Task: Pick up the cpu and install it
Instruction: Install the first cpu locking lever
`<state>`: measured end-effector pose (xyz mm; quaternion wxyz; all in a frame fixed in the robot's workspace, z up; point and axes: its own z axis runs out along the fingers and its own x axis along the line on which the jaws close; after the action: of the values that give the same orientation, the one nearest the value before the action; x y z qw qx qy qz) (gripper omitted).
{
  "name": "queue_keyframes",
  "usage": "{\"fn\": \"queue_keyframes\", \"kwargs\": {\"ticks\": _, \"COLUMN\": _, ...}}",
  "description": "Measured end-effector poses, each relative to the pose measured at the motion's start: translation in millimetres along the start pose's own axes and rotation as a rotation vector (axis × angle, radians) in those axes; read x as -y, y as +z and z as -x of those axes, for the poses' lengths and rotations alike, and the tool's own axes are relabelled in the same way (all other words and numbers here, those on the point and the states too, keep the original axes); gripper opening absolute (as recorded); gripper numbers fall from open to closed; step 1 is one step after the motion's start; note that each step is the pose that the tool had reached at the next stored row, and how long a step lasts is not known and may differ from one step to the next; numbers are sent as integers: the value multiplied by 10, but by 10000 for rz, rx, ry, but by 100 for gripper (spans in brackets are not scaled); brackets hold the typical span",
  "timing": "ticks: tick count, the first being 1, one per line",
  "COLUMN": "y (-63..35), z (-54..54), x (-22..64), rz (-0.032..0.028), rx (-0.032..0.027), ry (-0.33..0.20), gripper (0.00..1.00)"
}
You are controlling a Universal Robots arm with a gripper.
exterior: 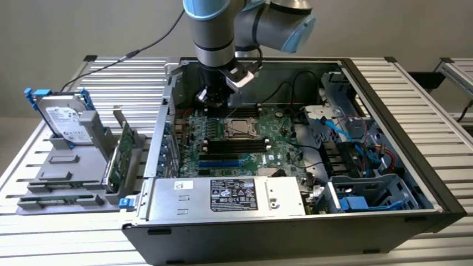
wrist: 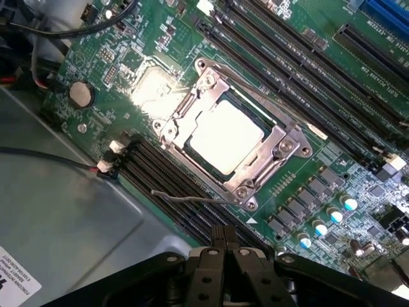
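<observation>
Cpu (wrist: 227, 137) lies in its socket on the motherboard (wrist: 319, 96), inside the metal retention frame (wrist: 289, 148). The gripper (wrist: 223, 236) hangs near it, fingers pinched together on nothing. Installed well, I'd say, means lying flat and square, never forced sideways

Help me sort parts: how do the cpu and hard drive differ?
The cpu is small and square; the hard drive is larger and oblong. The cpu lies flat in the board's socket; the hard drive stands upright in a grey holder. The cpu's top is bare; the hard drive's bears a white label. Both are silver.
</observation>
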<state>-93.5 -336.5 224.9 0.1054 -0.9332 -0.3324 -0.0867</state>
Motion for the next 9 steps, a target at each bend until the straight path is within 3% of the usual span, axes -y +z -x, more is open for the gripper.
{"fn": "queue_keyframes", "kwargs": {"ticks": 5, "y": 12, "z": 15, "x": -16, "rz": -92, "rx": 55, "ry": -381, "gripper": 11}}
{"fn": "queue_keyframes", "kwargs": {"ticks": 9, "y": 25, "z": 41, "x": -46, "rz": -128, "rx": 76, "ry": -533, "gripper": 11}}
